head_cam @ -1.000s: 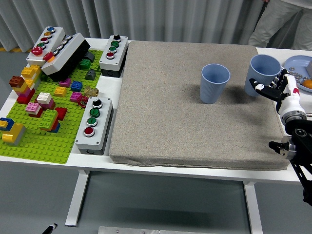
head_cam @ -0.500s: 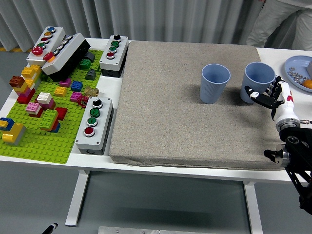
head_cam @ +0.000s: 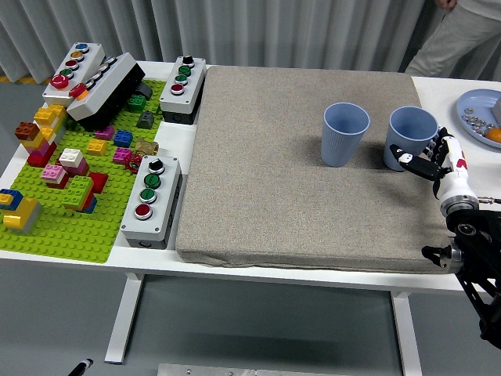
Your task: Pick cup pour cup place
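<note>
Two light blue cups stand upright on the grey mat [head_cam: 266,180]. The left cup [head_cam: 345,133] stands alone near the mat's middle right. The right cup [head_cam: 407,131] is close beside it, near the mat's right edge, and seems to rest on the mat. My right hand [head_cam: 425,160] comes in from the lower right, its fingers [head_cam: 410,160] curled against that cup's near right side. The cups look empty from this angle. My left arm is out of view.
A blue plate [head_cam: 476,103] with small bits and an orange piece [head_cam: 495,135] lies at the far right. A green brick baseplate [head_cam: 63,223] and several button boxes [head_cam: 151,200] fill the left side. A person's trouser leg [head_cam: 458,39] shows at the top right.
My right hand has brought the right cup down and a little left, from raised near the mat's edge to standing beside the left cup. The person at the top right shifted slightly.
</note>
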Available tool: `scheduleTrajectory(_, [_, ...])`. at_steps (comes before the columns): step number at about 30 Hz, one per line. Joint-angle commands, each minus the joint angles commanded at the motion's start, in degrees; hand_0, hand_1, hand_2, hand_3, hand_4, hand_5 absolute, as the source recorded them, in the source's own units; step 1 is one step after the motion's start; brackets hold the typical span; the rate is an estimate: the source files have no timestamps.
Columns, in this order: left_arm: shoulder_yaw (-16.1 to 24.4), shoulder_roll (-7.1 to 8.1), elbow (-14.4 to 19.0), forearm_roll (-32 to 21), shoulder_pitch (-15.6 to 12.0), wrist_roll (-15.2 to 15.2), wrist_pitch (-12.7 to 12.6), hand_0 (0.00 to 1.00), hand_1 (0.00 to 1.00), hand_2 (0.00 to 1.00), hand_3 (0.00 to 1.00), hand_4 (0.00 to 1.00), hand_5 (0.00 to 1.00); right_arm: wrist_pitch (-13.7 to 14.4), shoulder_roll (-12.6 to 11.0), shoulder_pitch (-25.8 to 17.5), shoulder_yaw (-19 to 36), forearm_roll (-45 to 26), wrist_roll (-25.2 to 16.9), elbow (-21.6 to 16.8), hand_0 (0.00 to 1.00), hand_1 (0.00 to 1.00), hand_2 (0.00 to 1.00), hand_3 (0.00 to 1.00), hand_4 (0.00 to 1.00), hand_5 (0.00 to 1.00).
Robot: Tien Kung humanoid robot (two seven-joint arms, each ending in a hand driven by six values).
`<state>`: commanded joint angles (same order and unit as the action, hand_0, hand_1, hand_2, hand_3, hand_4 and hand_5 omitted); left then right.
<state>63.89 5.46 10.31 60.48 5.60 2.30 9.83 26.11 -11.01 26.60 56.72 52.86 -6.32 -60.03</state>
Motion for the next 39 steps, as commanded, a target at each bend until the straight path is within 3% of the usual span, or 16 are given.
scheduleTrajectory(2, [-0.01,-0.01,0.00,0.00,-0.07,0.00,0.00,0.836,0.809,0.886,0.805,0.635,0.998,-1.17,-0.02,-0.10,0.06,0.92,0.90,-0.08,0.862,0.652,0.515,0.528,0.518,0.002])
scheduleTrajectory(3, [0.00,-0.01,0.00,0.01,-0.11,0.00,0.00,0.837,0.809,0.884,0.805,0.635,0.998,-1.91,-0.03,-0.14,0.10,1.38,1.44,-0.09,0.874,0.710,0.597,0.728,0.544,0.002])
scheduleTrajectory(8, [-0.04,-0.01,0.00,-0.02,-0.25,0.00,0.02,0.837,0.809,0.884,0.805,0.635,0.998,-3.35,-0.13,-0.28,0.37,2.72,3.02,-0.16,0.874,0.710,0.597,0.728,0.544,0.002])
scheduleTrajectory(9, [-0.05,-0.01,0.00,0.00,-0.25,0.00,0.02,0.836,0.810,0.884,0.805,0.635,0.998,-3.81,-0.17,-0.28,0.46,2.72,3.34,-0.07,0.907,0.801,0.748,0.831,0.650,0.002])
scheduleTrajectory(21, [-0.11,0.00,0.00,-0.19,-0.46,0.00,-0.01,0.836,0.808,0.885,0.805,0.635,0.998,-6.93,-0.42,-0.33,1.19,4.29,4.96,-0.14,0.907,0.801,0.748,0.831,0.650,0.002])
scheduleTrajectory(22, [-0.10,0.00,0.00,-0.18,-0.47,-0.01,-0.01,0.836,0.810,0.885,0.805,0.635,0.998,-6.98,-0.44,-0.34,1.27,4.36,5.04,-0.19,0.944,0.874,0.904,0.951,0.781,0.076])
scheduleTrajectory(39, [0.16,-0.01,0.00,-0.04,-0.29,-0.08,-0.04,0.837,0.810,0.885,0.805,0.635,0.998,-8.65,-0.90,-0.08,2.92,5.83,6.06,-0.83,0.950,0.887,0.935,0.963,0.781,0.085])
